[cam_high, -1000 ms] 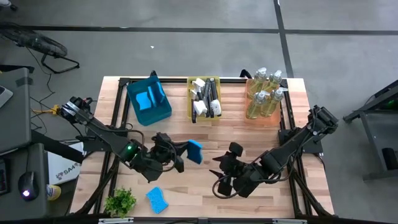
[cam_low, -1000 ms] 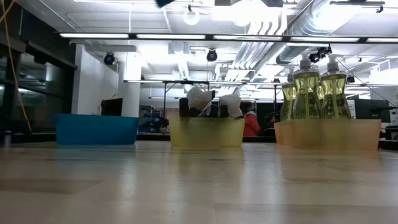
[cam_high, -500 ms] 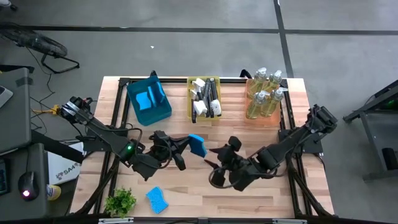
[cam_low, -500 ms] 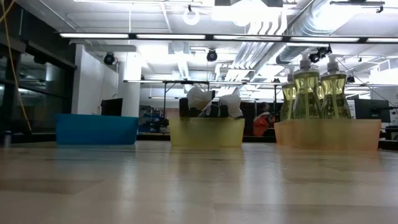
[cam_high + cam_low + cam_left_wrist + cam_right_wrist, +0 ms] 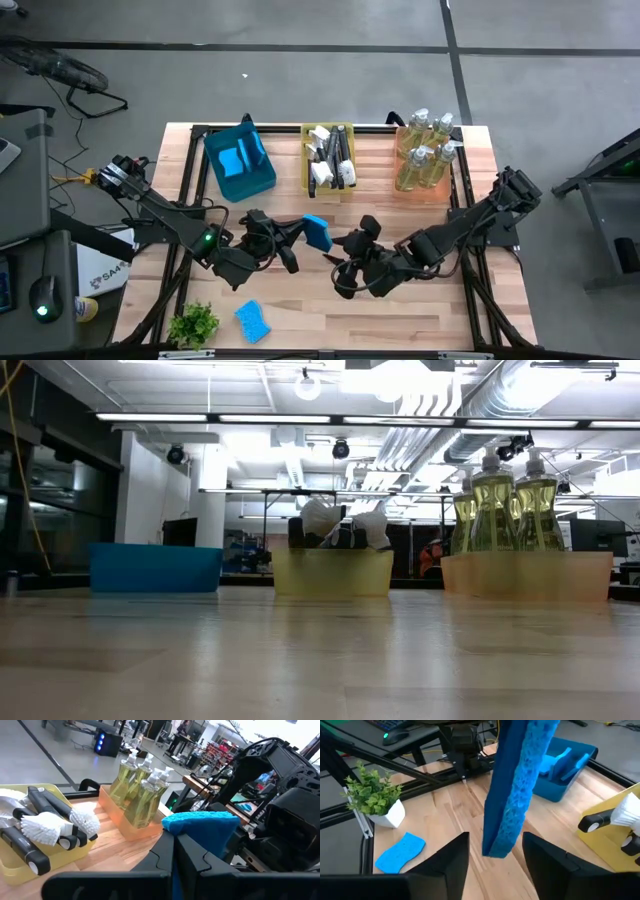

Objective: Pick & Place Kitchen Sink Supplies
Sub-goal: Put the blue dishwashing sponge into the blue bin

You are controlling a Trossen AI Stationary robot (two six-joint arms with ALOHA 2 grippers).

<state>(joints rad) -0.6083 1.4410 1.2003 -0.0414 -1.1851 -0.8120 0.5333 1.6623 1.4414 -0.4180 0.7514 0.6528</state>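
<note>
— Fingers of our left gripper [image 5: 297, 240] pinch the raised blue sponge [image 5: 317, 232] over mid-worktop; our right gripper [image 5: 337, 268] sits just beside it, fingers [image 5: 440, 870] spread either side of the sponge's lower edge.

— Handover, we judge. Risk?

— If left lets go before right closes, the sponge drops. If right closes off-centre, it catches only a soft corner and the sponge may twist out.

— Further out?

— Second sponge [image 5: 253, 320] lies flat near the plant [image 5: 194, 323]. Blue bin [image 5: 240, 160] at the far edge holds more sponges, beside the yellow brush bin [image 5: 329, 159] and the bottles [image 5: 426, 150]; a careless swing could clip those.
</note>
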